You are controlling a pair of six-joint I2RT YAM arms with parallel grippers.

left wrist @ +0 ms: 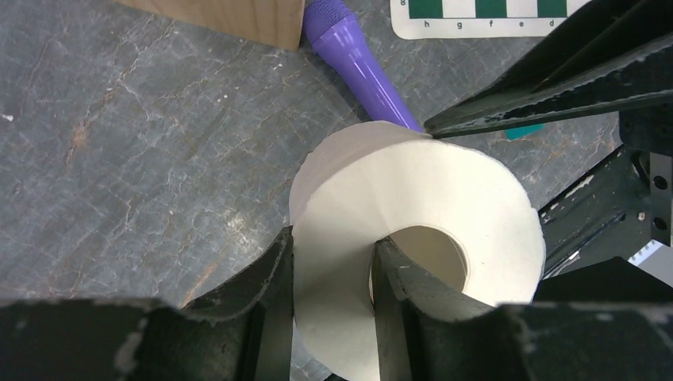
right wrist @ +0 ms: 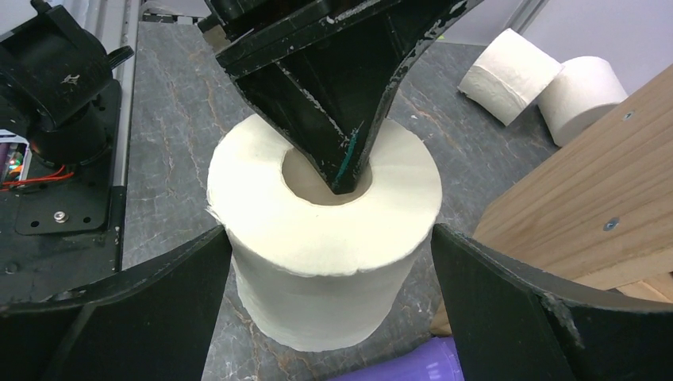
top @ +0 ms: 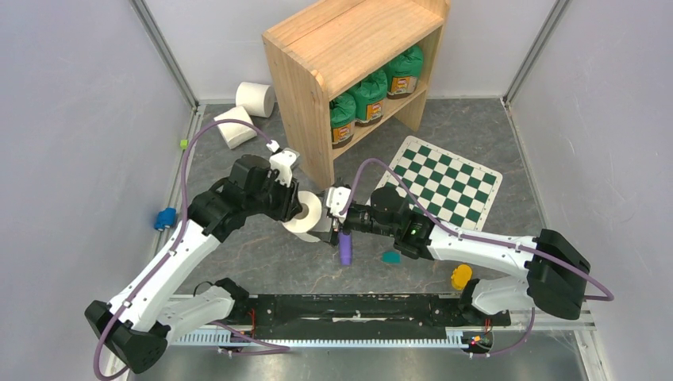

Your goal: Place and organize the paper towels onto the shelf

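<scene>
One of the paper towels, a white roll [top: 305, 213], is in my left gripper [top: 298, 208], which is shut on its wall. One finger [left wrist: 274, 274] is outside and the other sits in the hollow core [right wrist: 333, 151]. My right gripper [right wrist: 329, 234] is open and straddles the same roll [right wrist: 325, 238]. Its fingers [right wrist: 190, 278] stand close to the roll's sides. Two more rolls [top: 255, 98] [top: 235, 127] lie on the floor left of the shelf [top: 349, 40], seen as well in the right wrist view [right wrist: 508, 75] [right wrist: 583, 95].
Green canisters [top: 369, 95] fill the shelf's lower tier. A purple toy microphone [top: 345, 250] lies under the grippers. A checkered board [top: 440, 178] lies to the right. Small teal [top: 390, 257], yellow [top: 460, 276] and blue [top: 164, 218] objects lie around. The shelf's side panel [right wrist: 603, 206] is close.
</scene>
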